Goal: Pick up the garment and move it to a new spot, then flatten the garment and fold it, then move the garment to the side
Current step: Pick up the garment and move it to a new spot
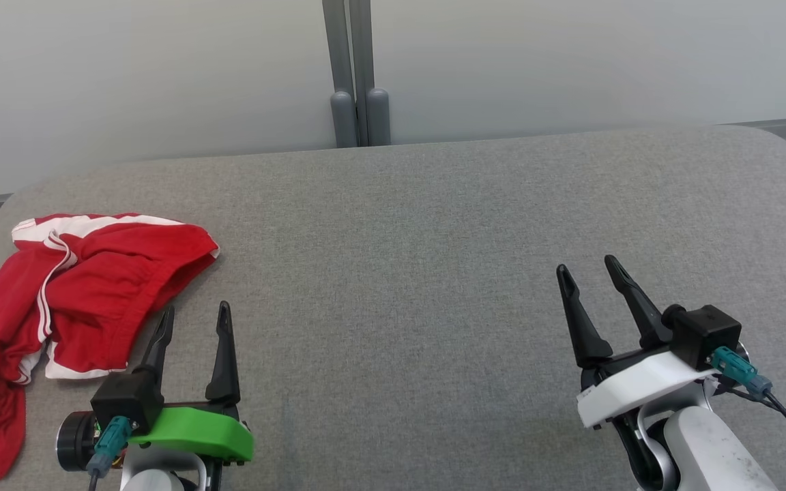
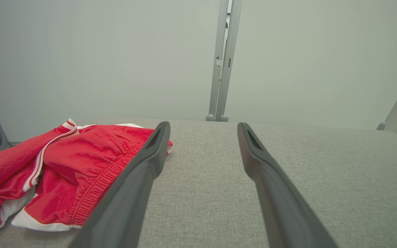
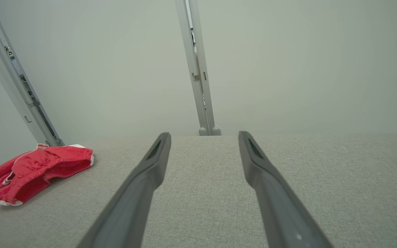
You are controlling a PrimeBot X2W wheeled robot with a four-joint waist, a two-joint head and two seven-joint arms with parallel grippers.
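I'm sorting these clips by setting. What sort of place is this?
Probably a lab or test cell set up for garment folding, not a home: a grey fabric-covered table, plain pale wall panels joined by a grey post, and one crumpled red garment at the robot's left.

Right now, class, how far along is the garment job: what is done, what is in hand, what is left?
Done: nothing visible; the red garment lies crumpled at the left end of the grey surface. In hand: nothing held; the left end effector stands open beside it, the right end effector open over bare surface. Left: pick up, move, flatten, fold, set aside.
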